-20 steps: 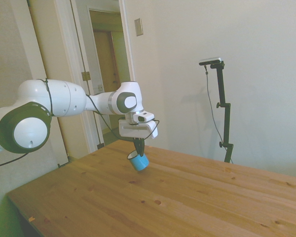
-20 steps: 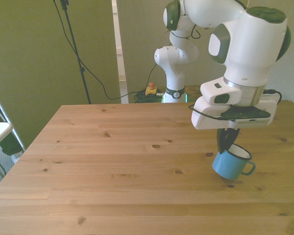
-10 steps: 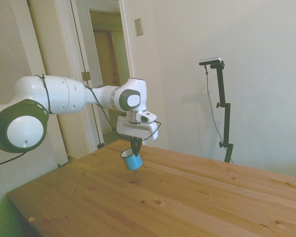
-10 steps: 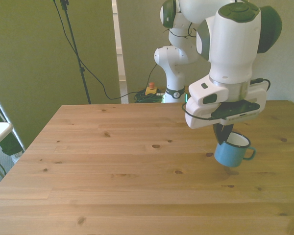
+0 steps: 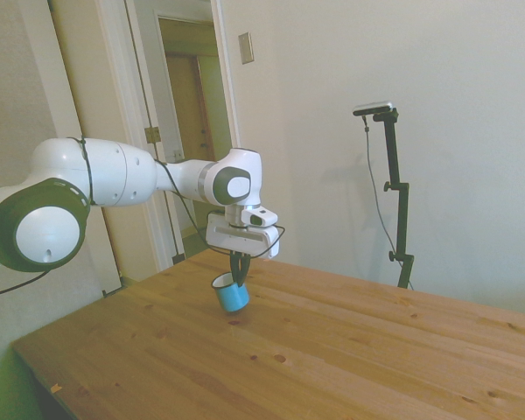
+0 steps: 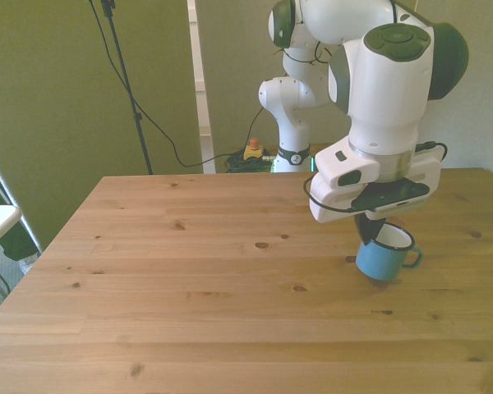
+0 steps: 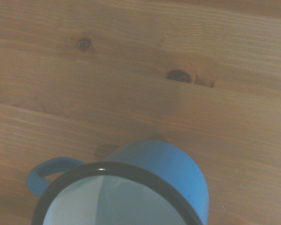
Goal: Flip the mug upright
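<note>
Near the surface's [image 6: 189, 279] right edge in the front view, the jaws [image 6: 373, 239] grip the mug [image 6: 383, 254] by its rim, mouth up and slightly tilted, base just above the wood. Setting down and release remain.

The wooden table [image 6: 189, 271] of knotty planks has only the mug [image 6: 384, 256] above it, base down.

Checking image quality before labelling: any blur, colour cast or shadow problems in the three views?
Side view: soft and washed out, greenish tint at the left edge; the mug is small but readable. Front view: sharpest, evenly lit, a faint shadow under the mug on the table. Wrist view: soft, mug cut off by the frame edge.
</note>
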Controlling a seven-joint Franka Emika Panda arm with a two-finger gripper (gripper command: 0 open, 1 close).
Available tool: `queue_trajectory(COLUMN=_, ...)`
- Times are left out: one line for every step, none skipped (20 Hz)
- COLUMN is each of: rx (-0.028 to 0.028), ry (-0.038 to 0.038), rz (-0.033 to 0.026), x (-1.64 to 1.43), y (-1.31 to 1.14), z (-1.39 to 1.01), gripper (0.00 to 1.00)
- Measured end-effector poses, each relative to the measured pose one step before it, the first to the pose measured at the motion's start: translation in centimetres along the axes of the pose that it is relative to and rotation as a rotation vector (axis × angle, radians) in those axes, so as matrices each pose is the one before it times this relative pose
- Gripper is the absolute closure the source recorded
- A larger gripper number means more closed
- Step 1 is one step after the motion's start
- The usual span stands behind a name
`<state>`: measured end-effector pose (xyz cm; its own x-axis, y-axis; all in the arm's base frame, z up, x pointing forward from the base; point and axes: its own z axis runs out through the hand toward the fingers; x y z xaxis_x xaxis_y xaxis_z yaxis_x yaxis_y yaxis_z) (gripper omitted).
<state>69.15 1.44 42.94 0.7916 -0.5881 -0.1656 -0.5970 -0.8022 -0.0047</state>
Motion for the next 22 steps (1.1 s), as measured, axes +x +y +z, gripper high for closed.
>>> queue_trajectory(rx=-0.00326, ry=-0.00441, rz=0.00057, x=0.090, y=-0.023, z=0.382, gripper=1.00)
queue_trajectory(rx=-0.00279, ry=-0.00355, rz=0.00083, x=0.132, y=-0.033, z=0.395, gripper=1.00)
queue_trajectory(rx=-0.00150, ry=-0.00170, rz=0.00102, x=0.145, y=-0.025, z=0.335, gripper=1.00)
queue_trajectory(rx=-0.00093, ry=-0.00060, rz=0.00136, x=0.128, y=0.010, z=0.217, gripper=1.00)
queue_trajectory(rx=-0.00095, ry=-0.00065, rz=0.00109, x=0.098, y=0.014, z=0.157, gripper=1.00)
queue_trajectory(rx=-0.00108, ry=-0.00128, rz=0.00034, x=0.051, y=-0.011, z=0.149, gripper=1.00)
queue_trajectory(rx=-0.00125, ry=-0.00157, rz=-0.00008, x=0.026, y=-0.027, z=0.138, gripper=0.00)
queue_trajectory(rx=-0.00111, ry=-0.00122, rz=-0.00061, x=0.006, y=-0.057, z=0.134, gripper=0.00)
queue_trajectory(rx=-0.00080, ry=-0.00077, rz=-0.00057, x=-0.002, y=-0.062, z=0.112, gripper=0.00)
queue_trajectory(rx=-0.00046, ry=-0.00033, rz=-0.00068, x=-0.022, y=-0.055, z=0.055, gripper=0.00)
queue_trajectory(rx=-0.00003, ry=0.00020, rz=-0.00037, x=-0.019, y=-0.032, z=0.006, gripper=0.00)
queue_trajectory(rx=-0.00048, ry=0.00049, rz=-0.00025, x=-0.015, y=-0.022, z=0.002, gripper=0.00)
queue_trajectory(rx=-0.00062, ry=0.00059, rz=0.00010, x=-0.014, y=-0.020, z=0.001, gripper=0.00)
queue_trajectory(rx=-0.00002, ry=0.00065, rz=-0.00021, x=-0.013, y=-0.027, z=-0.001, gripper=0.00)
queue_trajectory(rx=0.00012, ry=0.00058, rz=-0.00041, x=-0.023, y=-0.041, z=0.002, gripper=0.00)
queue_trajectory(rx=-0.00030, ry=0.00031, rz=0.00018, x=-0.029, y=-0.042, z=0.016, gripper=0.00)
queue_trajectory(rx=-0.00006, ry=0.00073, rz=-0.00006, x=-0.027, y=-0.045, z=0.003, gripper=0.00)
queue_trajectory(rx=0.00027, ry=0.00111, rz=-0.00033, x=-0.034, y=-0.063, z=-0.004, gripper=0.00)
queue_trajectory(rx=0.00029, ry=0.00086, rz=-0.00067, x=-0.036, y=-0.063, z=-0.001, gripper=0.00)
queue_trajectory(rx=0.00005, ry=0.00080, rz=-0.00063, x=-0.035, y=-0.058, z=0.001, gripper=0.00)
queue_trajectory(rx=-0.00017, ry=0.00147, rz=0.00034, x=-0.006, y=-0.014, z=-0.023, gripper=0.00)
queue_trajectory(rx=0.00019, ry=0.00384, rz=0.00183, x=0.049, y=0.065, z=-0.103, gripper=0.00)
